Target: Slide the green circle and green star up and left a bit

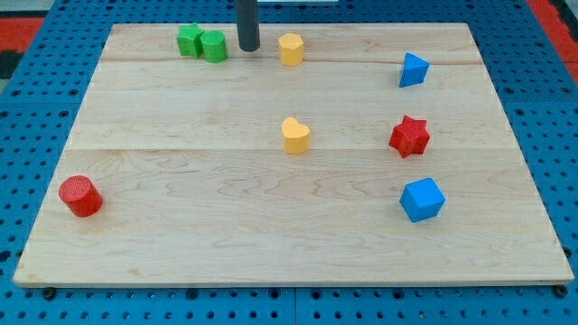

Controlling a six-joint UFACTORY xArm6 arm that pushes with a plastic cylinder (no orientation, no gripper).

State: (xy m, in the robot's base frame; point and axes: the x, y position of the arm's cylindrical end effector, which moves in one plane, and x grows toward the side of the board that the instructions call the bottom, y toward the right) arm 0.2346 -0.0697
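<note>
My tip (248, 48) stands near the desk's (181, 226) top edge, just right of the green circle (214, 46), which touches the green star (190, 41). The end effector is a plain rod, gripping nothing.

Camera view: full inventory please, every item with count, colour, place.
green star: 1, green, top left of the board, touching the green circle
green circle: 1, green, just right of the star
yellow block: 1, yellow, shape unclear, top centre
yellow heart: 1, yellow, board centre
blue block: 1, blue, angular, upper right
red star: 1, red, right of centre
blue cube: 1, blue, lower right
red cylinder: 1, red, lower left
wooden board: 1, light wood, on a blue perforated table
my tip: 1, dark rod, right of the green circle, left of the upper yellow block
</note>
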